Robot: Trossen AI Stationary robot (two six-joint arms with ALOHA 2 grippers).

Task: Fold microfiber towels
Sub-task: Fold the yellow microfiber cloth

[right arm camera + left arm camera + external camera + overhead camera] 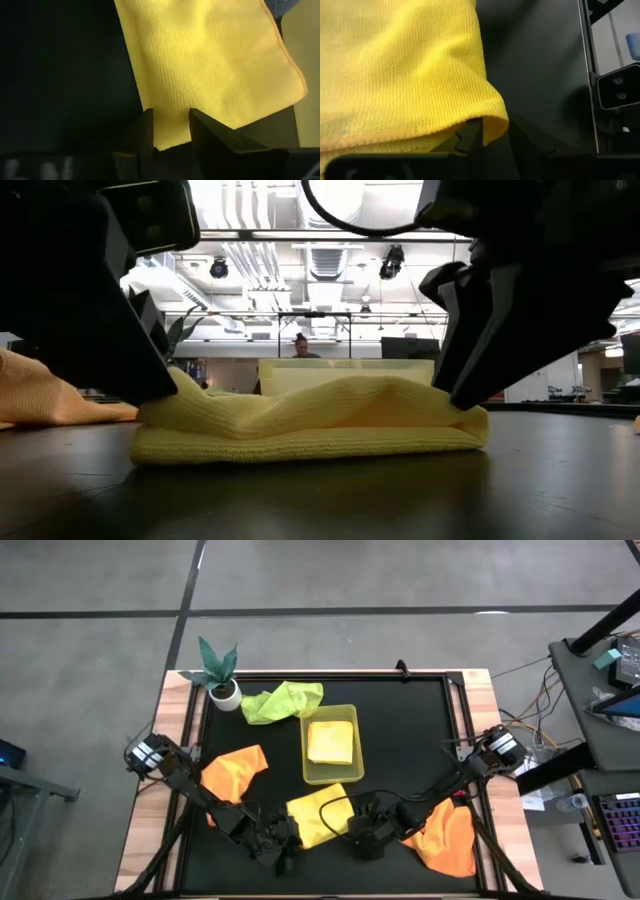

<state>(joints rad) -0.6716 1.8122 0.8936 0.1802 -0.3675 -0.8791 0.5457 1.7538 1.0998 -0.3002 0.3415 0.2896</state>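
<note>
A yellow microfiber towel (318, 812) lies folded on the black table near its front middle; in the low view (310, 425) it rests in layers on its underside. My left gripper (288, 840) is open at its near left corner. My right gripper (358, 832) is open around its near right corner. Two orange towels lie crumpled on the table, one at the left (235, 772) and one at the front right (448, 838). A light green towel (283, 700) lies bunched at the back. A pale yellow folded towel (330, 742) lies in the tray (308, 775). My left gripper (495, 142) has the towel's corner fold (492, 117) between its two fingers; the cloth drapes over one finger (467, 142). It comes low from the table's near left side. The rest of the towel lies on the table. My right gripper (170, 134) has the towel's corner edge (170, 122) between its two open fingers (145, 131), only a short strip of cloth reaching in. It comes low from the table's near right side. The towel lies folded on the table beyond the fingers.
A small potted plant (221, 678) stands at the back left corner. The yellow-green plastic tray stands just behind the yellow towel. A raised frame (468, 740) edges the black table. A desk with equipment (610, 660) stands off to the right.
</note>
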